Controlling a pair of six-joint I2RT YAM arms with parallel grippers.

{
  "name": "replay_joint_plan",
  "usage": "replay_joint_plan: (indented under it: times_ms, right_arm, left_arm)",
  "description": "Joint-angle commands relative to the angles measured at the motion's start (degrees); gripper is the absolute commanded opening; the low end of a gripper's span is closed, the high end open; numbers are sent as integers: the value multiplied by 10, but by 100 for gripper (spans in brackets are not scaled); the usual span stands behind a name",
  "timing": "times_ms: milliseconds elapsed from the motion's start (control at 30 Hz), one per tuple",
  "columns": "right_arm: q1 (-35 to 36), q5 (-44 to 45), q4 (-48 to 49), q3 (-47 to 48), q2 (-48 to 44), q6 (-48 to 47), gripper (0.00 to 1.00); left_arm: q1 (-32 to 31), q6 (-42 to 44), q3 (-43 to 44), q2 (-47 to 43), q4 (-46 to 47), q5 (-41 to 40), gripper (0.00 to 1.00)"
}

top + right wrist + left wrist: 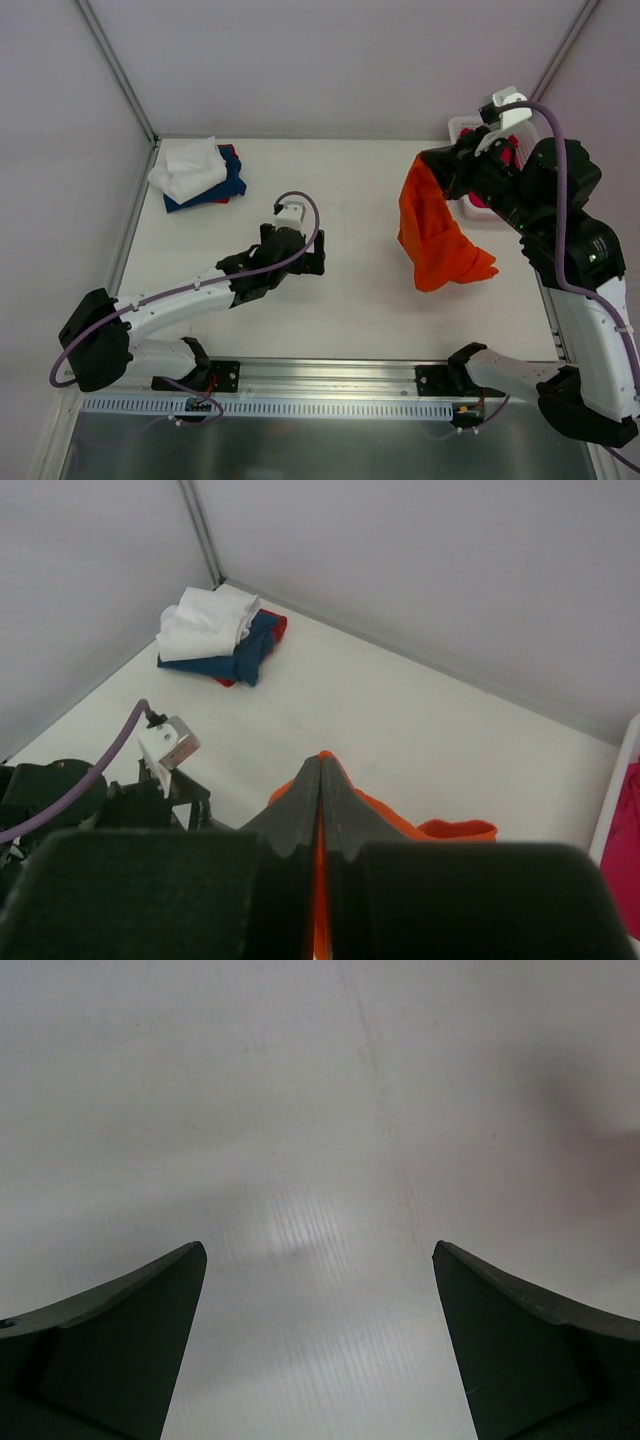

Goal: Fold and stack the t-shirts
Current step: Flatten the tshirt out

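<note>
A bright orange t-shirt point(435, 235) hangs above the table's right side, pinched at its top by my right gripper point(432, 168), which is shut on it. In the right wrist view the shut fingertips point(322, 770) clamp orange cloth point(455, 830). My left gripper point(312, 258) stands open, low over bare table near the middle; its wrist view shows only white tabletop point(320, 1160) between the wide-apart fingers point(130, 1330). A pile of folded t-shirts, white point(190, 168) on navy point(222, 188) with a red edge, lies at the far left corner. A crimson-pink shirt point(625, 840) shows in the basket.
The white mesh basket point(462, 127) stands at the far right corner, mostly behind my right arm. White walls close off the table's far and side edges. A metal rail point(320, 375) runs along the near edge.
</note>
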Motion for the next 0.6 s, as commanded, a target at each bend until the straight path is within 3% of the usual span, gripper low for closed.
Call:
replay_joint_plan:
  times_ms: [0, 233, 333, 400, 500, 567]
  right_arm:
    - [18, -45, 7, 65, 4, -23, 0]
    - [18, 14, 148, 33, -162, -41, 0]
    - [18, 69, 307, -58, -261, -13, 0]
    - [18, 86, 347, -99, -293, 20, 0]
    - [17, 40, 344, -121, -278, 67, 0]
    - [16, -41, 290, -82, -208, 102, 0]
  left_arm:
    - [7, 16, 28, 15, 14, -14, 99]
    - [7, 1, 28, 33, 15, 4, 99]
    - [7, -3, 29, 36, 15, 13, 99]
    - [7, -5, 30, 37, 15, 16, 99]
    - [7, -7, 32, 37, 15, 26, 99]
    - [7, -8, 34, 40, 16, 31, 99]
